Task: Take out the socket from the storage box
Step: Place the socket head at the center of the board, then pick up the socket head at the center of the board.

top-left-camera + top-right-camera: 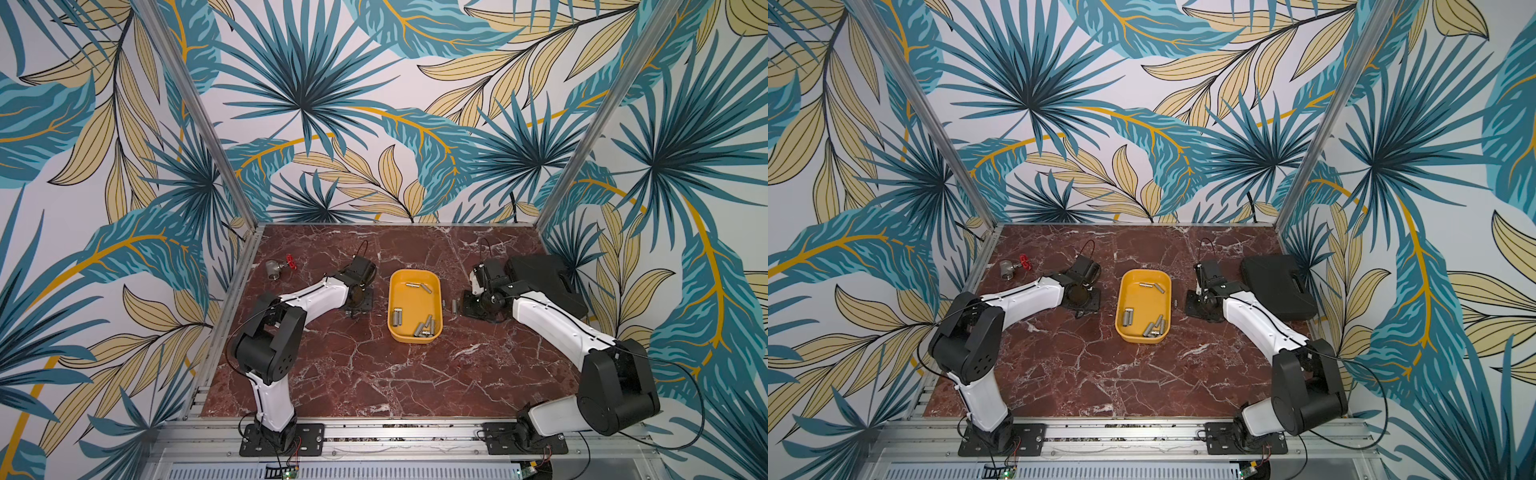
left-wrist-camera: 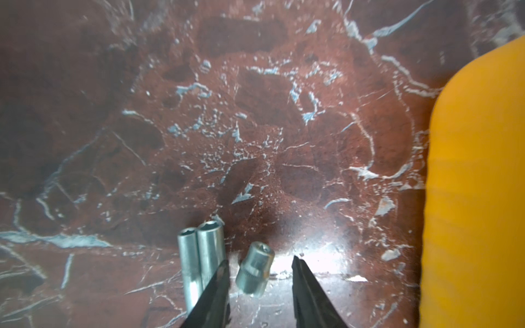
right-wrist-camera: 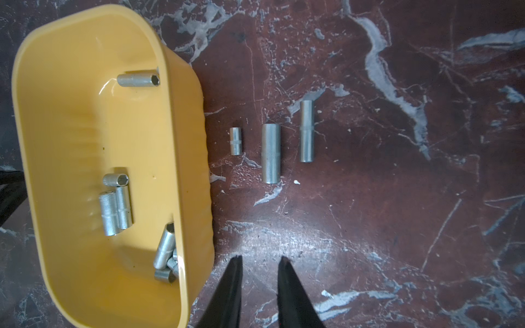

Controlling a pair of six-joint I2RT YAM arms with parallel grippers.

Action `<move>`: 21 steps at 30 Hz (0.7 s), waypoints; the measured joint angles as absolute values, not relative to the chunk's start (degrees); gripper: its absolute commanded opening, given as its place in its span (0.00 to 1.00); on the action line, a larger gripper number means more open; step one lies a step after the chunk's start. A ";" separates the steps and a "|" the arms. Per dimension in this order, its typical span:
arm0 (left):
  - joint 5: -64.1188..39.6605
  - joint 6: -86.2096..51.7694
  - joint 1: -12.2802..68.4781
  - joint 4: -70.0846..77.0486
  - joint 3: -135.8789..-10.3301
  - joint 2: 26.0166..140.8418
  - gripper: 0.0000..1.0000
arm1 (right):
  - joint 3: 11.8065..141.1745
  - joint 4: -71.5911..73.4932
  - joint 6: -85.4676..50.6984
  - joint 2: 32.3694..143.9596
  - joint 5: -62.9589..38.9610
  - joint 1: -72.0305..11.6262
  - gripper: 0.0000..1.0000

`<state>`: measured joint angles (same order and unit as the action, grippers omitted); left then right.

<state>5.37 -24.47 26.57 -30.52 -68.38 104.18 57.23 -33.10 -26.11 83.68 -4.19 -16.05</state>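
A yellow storage box (image 1: 414,339) sits in the middle of a red marble table (image 1: 374,374), between your two arms. Loose steel sockets (image 3: 115,210) lie in it: a couple at the far end, a pair side by side toward the near left with a short one across their far end, and a small heap in the near right corner.

More lie outside the box. A row of three (image 3: 270,153) rests on the table just right of it. To its left, two long sockets (image 2: 199,264) lie touching side by side. Next to them a short socket (image 2: 254,268) lies on the table between the fingers of your left gripper (image 2: 260,259). The jaws are parted with a slim gap on each side, gripping nothing.

Your right gripper (image 3: 260,257) hangs low over bare table beside the box's right wall, jaws a little apart and empty.

Expect each socket to be hard, smooth and dense for its size, though light for the arm. It will not bend or break, but it is likely to roll or squirt out of a loose pinch. Grip across the round body at mid length, on the ridged band where there is one. The far-end pieces look easier than the heap, which crowds the wall and leaves little finger room.
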 measured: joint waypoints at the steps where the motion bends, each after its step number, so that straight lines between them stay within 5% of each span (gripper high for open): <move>1: 5.37 -24.45 26.57 -30.57 -68.36 103.77 0.40 | 57.41 -33.26 -25.91 83.68 -4.19 -16.05 0.25; 10: 6.13 -24.64 26.57 -31.70 -68.27 95.90 0.41 | 66.00 -35.75 -21.74 86.41 -4.03 -20.80 0.30; 21: 7.75 -28.67 26.50 -31.09 -58.67 85.32 0.43 | 79.90 -36.23 -16.36 102.69 -4.19 -29.54 0.31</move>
